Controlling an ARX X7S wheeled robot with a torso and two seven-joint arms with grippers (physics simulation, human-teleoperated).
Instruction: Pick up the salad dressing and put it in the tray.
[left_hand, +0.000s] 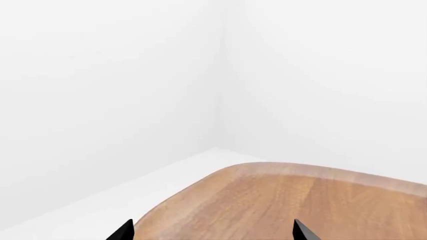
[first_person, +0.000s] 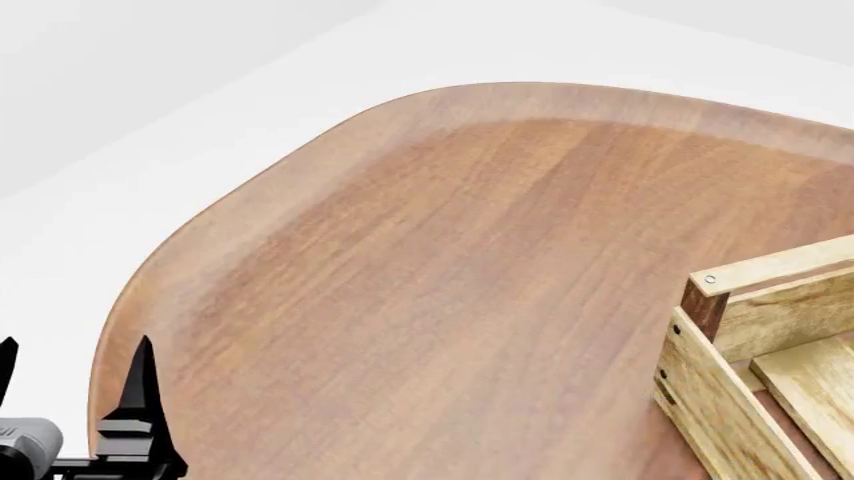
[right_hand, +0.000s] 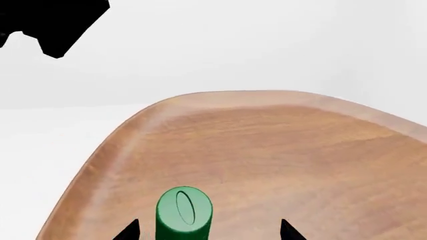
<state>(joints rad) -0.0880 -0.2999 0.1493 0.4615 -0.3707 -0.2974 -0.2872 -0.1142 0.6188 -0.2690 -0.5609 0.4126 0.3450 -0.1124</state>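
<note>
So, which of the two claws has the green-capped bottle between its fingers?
The right claw: the green-capped bottle stands between its open fingers. The left claw has only the wooden table between its fingers.

left gripper (first_person: 74, 375) | black pointed fingers (first_person: 139, 375) | grey cylindrical wrist

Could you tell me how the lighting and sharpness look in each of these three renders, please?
Head view: flat, even light, no cast shadows under the tray or on the table, everything sharp. Left wrist view: bright white walls with only a faint corner line; left gripper tips crisp. Right wrist view: the green cap is sharp with soft shading and no glare; right gripper tips are featureless black.
</note>
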